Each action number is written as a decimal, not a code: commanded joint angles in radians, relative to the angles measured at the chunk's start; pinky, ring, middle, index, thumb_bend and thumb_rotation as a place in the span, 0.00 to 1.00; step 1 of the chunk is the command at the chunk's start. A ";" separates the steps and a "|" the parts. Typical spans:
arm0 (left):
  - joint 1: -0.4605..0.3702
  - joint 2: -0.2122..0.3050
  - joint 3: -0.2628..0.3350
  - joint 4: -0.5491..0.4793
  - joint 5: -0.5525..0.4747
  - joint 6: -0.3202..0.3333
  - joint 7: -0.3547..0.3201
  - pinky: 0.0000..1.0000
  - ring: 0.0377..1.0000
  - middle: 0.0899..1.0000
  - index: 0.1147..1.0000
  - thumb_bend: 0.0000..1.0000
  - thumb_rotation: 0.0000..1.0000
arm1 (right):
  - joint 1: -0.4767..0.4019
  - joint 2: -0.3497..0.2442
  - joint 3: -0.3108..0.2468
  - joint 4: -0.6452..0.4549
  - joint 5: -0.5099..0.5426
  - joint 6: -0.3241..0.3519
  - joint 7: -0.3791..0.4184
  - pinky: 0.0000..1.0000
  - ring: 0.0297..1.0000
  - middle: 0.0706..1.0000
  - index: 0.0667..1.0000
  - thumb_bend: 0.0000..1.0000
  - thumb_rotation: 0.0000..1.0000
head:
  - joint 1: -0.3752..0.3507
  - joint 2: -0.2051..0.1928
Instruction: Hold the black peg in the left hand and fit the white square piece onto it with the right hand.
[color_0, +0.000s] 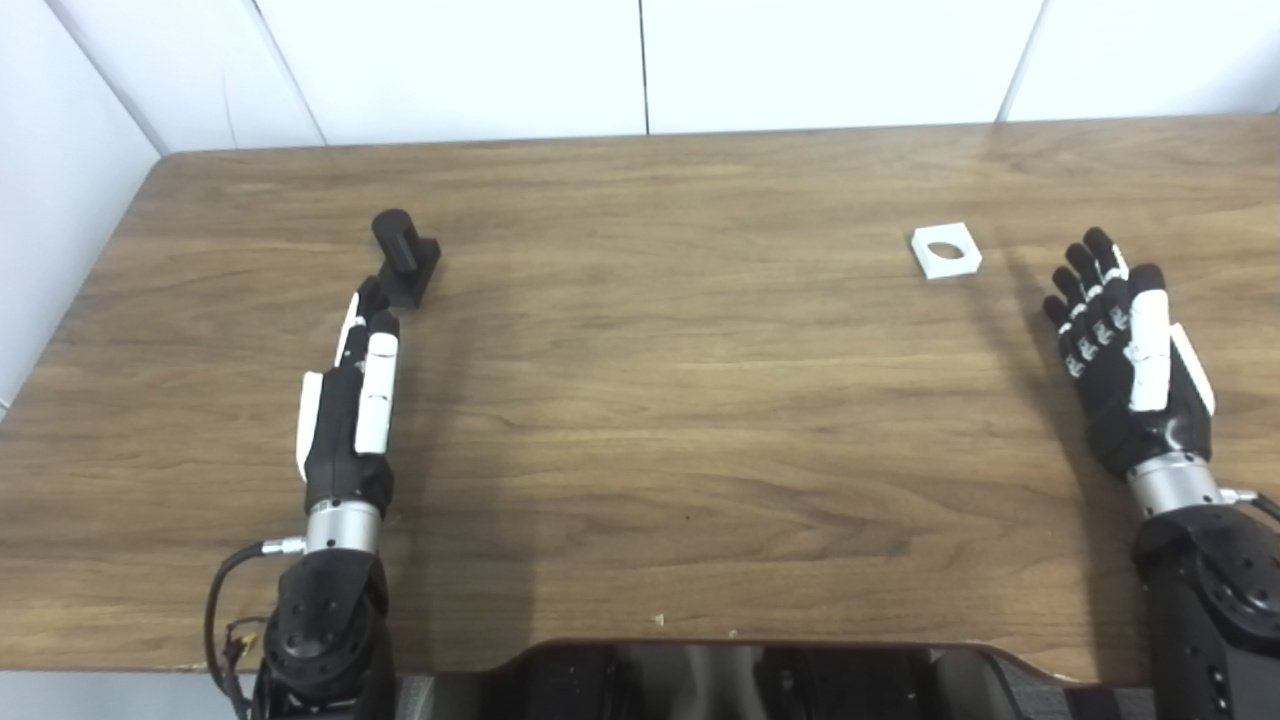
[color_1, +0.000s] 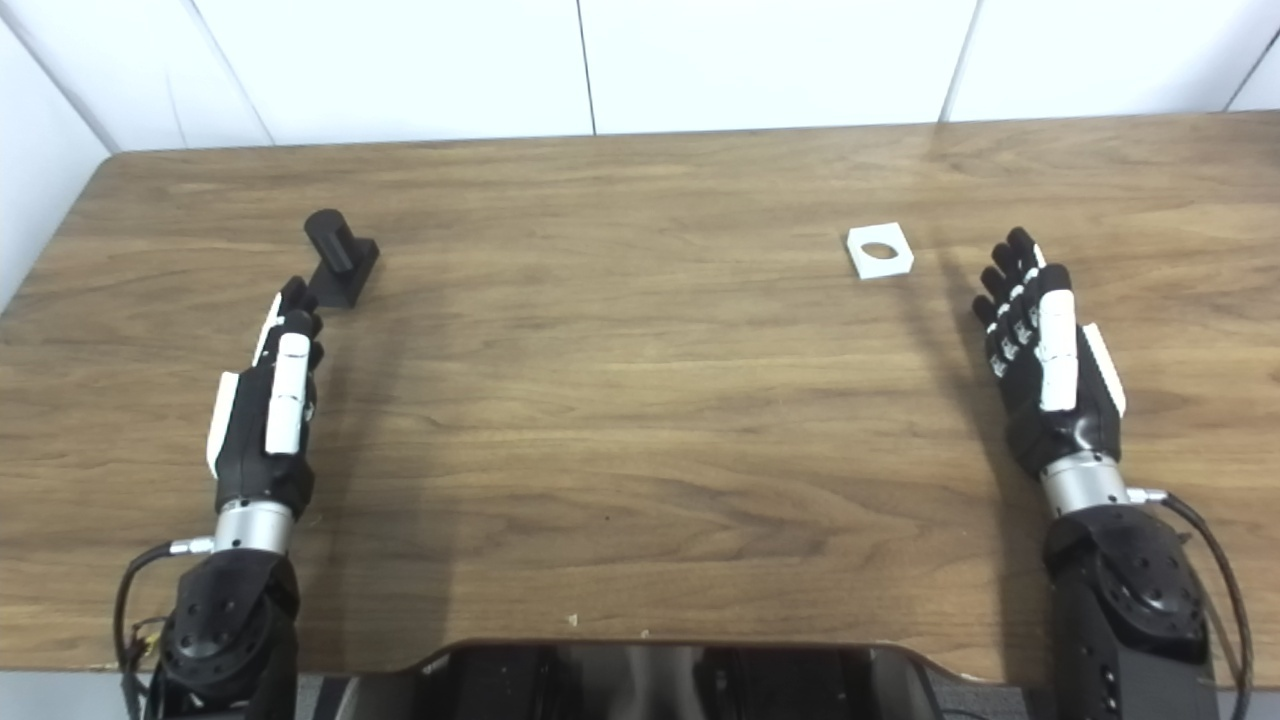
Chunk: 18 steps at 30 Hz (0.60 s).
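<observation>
A black peg (color_0: 405, 256) on a square black base stands on the wooden table at the far left. My left hand (color_0: 356, 395) lies just short of it, fingers stretched toward the base, open and holding nothing. A white square piece (color_0: 946, 250) with a round hole lies flat at the far right. My right hand (color_0: 1125, 350) sits to the right of the piece and nearer to me, open, fingers apart, a clear gap from it.
The brown wooden table (color_0: 660, 400) runs to white walls at the back and left. Its back left corner is rounded. A dark part of the robot's body (color_0: 740, 680) shows at the bottom edge.
</observation>
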 joint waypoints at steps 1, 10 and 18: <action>0.004 -0.003 0.003 -0.040 -0.002 -0.018 0.010 1.00 1.00 1.00 1.00 0.53 0.92 | -0.018 -0.005 0.001 0.010 0.014 -0.041 0.016 1.00 1.00 1.00 1.00 0.48 1.00 | 0.000 -0.001; 0.011 0.006 -0.012 -0.059 0.095 0.012 0.035 1.00 1.00 1.00 1.00 0.57 0.90 | -0.017 -0.004 0.001 0.009 0.009 -0.039 0.015 1.00 1.00 1.00 1.00 0.48 1.00 | 0.006 -0.007; 0.006 0.012 -0.042 -0.163 0.324 0.157 0.053 0.98 1.00 1.00 1.00 0.65 0.76 | -0.011 -0.005 0.004 0.026 0.002 -0.057 0.024 1.00 1.00 1.00 1.00 0.48 1.00 | 0.008 -0.007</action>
